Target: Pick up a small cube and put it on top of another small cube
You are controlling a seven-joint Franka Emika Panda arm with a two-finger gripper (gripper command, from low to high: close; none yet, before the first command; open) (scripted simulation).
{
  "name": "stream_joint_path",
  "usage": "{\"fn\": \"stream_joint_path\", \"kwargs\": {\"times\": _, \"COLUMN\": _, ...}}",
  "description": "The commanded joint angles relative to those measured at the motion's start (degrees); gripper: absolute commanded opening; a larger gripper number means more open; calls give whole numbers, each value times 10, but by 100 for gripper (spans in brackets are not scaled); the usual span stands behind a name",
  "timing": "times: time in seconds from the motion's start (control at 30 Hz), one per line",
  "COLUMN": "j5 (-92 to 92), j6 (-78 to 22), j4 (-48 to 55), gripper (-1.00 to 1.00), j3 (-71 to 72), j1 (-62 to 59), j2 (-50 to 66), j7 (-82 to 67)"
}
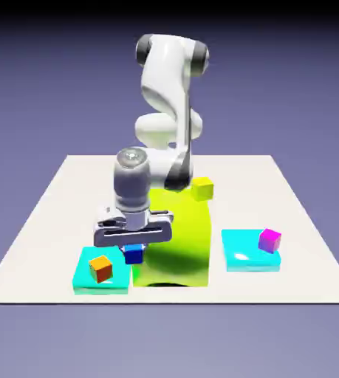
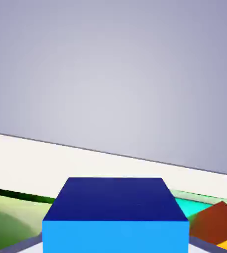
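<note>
The blue cube [image 1: 134,255] is squeezed in the gripper [image 1: 134,252], by the edge of the big green block [image 1: 174,244], so the grabbing looks done, and what is left is to lift it over and set it on the orange cube [image 1: 100,269], which sits on a flat blue-green block [image 1: 102,289].

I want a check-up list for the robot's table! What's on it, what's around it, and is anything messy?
Surface: pale table, flat.
Job's things: blue cube in the tool; orange cube on the cyan slab at the exterior view's left.
Clutter: big lime-green block, yellow cube, magenta cube at the other cyan slab.
Tool: shut on the blue cube.
Cables: nothing seen.
Surroundings: plain blue-violet backdrop.
</note>
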Motion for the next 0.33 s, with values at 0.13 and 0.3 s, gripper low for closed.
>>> {"fn": "stream_joint_path", "kwargs": {"times": 0.13, "j5": 44, "j6": 74, "j4": -20, "gripper": -100, "j3": 25, "j1": -22, "j2": 61, "j7": -27}}
{"fn": "stream_joint_path", "kwargs": {"times": 0.3, "j5": 21, "j6": 37, "j4": -10, "gripper": 100, "j3": 12, "j1": -12, "j2": 31, "j7": -13}}
